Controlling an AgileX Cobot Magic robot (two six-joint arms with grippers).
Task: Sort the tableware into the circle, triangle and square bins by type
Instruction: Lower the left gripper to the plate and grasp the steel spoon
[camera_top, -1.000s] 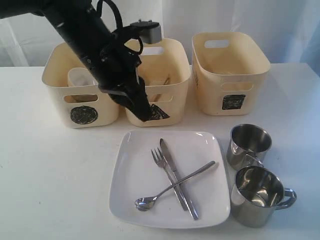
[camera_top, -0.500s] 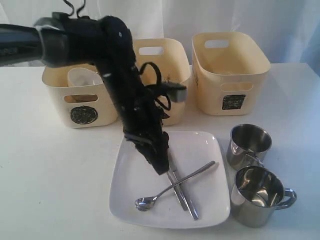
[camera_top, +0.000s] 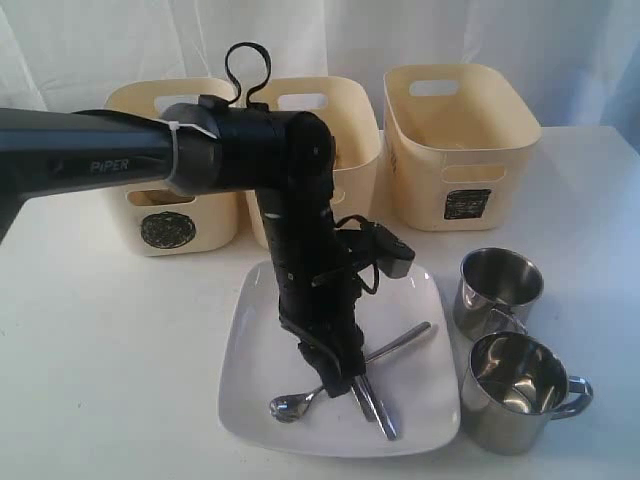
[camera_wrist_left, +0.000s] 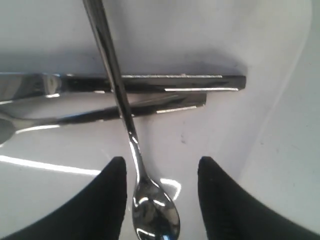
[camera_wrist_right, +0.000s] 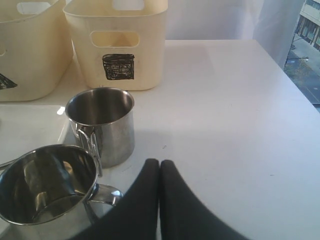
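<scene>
Left gripper (camera_wrist_left: 161, 167) hangs low over the lower centre of the large white square plate (camera_top: 258, 340), its black fingers spread apart and empty. The narrow neck of the shiny steel spoon (camera_wrist_left: 152, 215) lies between them. The spoon lies slantwise on the plate, its handle crossing over the steel table knife (camera_wrist_left: 180, 79) and what looks like the steel fork's handle (camera_wrist_left: 165, 106). The right gripper (camera_wrist_right: 159, 172) has its fingers pressed together on nothing, near the two steel handled mugs (camera_top: 498, 288) (camera_top: 518, 392) at the lower right.

The step in hand looks like picking up the spoon. The fingers should go down until they nearly touch the plate and close on the neck just above the bowl, clear of the crossing point, so that neither knife nor fork gets pinched. The spoon is thin and slick, so the grip should be square. A straight lift should stop the handle dragging the knife. Then it should go to the cutlery bin, probably the cream plastic bin marked with a triangle (camera_top: 350, 110) at upper centre.

A second ago the arm was up at that bin's front. Half a second ago it hovered over the plate's upper middle. Now it has dropped to the spoon. Cutlery and mugs have not shifted.
</scene>
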